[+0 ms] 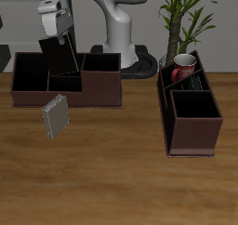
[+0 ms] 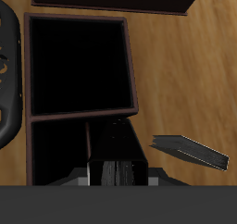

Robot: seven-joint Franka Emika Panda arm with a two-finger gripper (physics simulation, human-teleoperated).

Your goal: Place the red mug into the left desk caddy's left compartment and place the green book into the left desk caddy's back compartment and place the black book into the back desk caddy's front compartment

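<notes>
On step 3: fingers clamp black book over back caddy; next, lower into front compartment, release.

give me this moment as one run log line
gripper: shut on black book, over back desk caddy | red mug, green book: in left desk caddy | grey book: on table

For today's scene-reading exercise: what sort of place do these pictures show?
Probably a simulated desk or study: a wooden table with desk caddies, a black book held by the gripper, and a potted plant behind.
</notes>
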